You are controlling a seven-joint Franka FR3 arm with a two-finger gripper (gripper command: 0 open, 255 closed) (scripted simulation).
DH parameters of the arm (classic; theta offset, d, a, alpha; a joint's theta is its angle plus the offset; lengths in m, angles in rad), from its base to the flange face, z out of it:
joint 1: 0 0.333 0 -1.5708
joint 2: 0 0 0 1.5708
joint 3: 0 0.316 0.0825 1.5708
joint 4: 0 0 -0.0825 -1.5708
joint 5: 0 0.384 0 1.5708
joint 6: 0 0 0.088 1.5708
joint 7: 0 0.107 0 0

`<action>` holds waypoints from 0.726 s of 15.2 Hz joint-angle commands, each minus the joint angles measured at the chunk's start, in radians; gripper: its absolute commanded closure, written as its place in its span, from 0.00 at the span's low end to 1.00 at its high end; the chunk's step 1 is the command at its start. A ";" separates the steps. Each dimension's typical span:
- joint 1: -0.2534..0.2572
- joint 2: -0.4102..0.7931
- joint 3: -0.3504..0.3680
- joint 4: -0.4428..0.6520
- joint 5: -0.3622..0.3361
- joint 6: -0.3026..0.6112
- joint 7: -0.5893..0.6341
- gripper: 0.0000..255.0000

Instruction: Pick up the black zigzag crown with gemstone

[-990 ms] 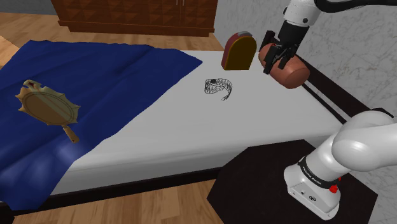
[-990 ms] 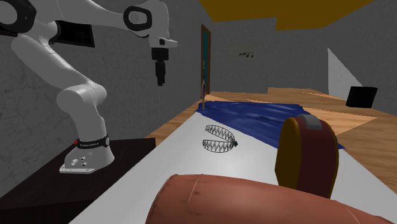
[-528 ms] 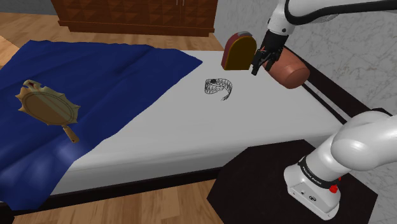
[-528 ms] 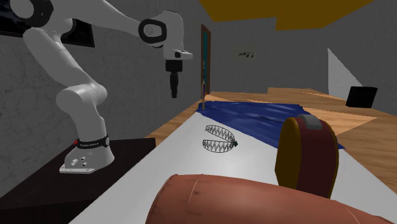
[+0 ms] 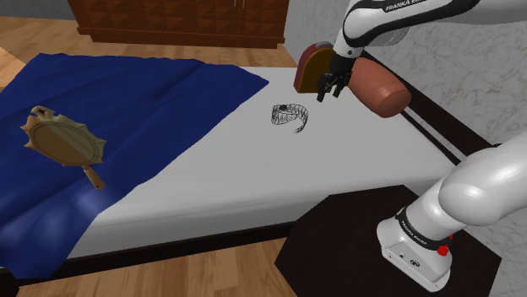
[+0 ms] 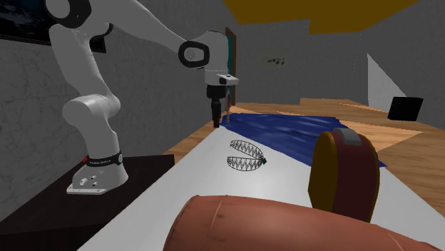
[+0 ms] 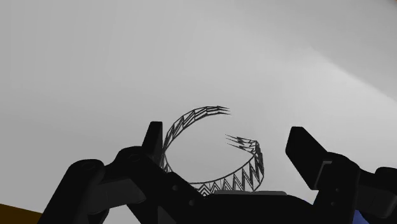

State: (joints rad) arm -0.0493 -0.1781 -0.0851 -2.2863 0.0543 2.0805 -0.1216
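The black zigzag crown [image 5: 290, 116] is an open wire ring lying on the white bed surface [image 5: 279, 173]. In the second exterior view the crown [image 6: 246, 155] lies mid-bed. My gripper [image 5: 325, 93] hangs above the bed, a little to the shoulder view's right of the crown and higher. From the second exterior view the gripper [image 6: 216, 123] points down, behind and left of the crown. Through the wrist camera the crown [image 7: 250, 175] lies below the gripper [image 7: 226, 133], between the spread fingers [image 7: 153, 137], untouched. The gripper is open and holds nothing.
A reddish-brown cylinder [image 5: 378, 89] and an arched red-and-yellow object [image 5: 317, 67] lie at the bed's head, close behind the gripper. A blue blanket [image 5: 127, 110] carries a gold hand mirror [image 5: 63, 143]. The dark stand [image 5: 355, 245] is at lower right.
The gripper has swung from in front of the reddish-brown cylinder toward the shoulder view's left and lower, ending nearer the crown. The crown has not moved.
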 commanded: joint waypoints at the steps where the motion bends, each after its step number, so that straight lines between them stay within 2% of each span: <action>1: -0.002 0.077 -0.009 0.042 0.013 0.034 -0.023 0.00; 11: -0.042 0.472 -0.029 0.335 0.099 0.118 -0.144 0.00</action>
State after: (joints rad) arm -0.0829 0.2448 -0.1126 -1.9949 0.1429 2.1957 -0.2492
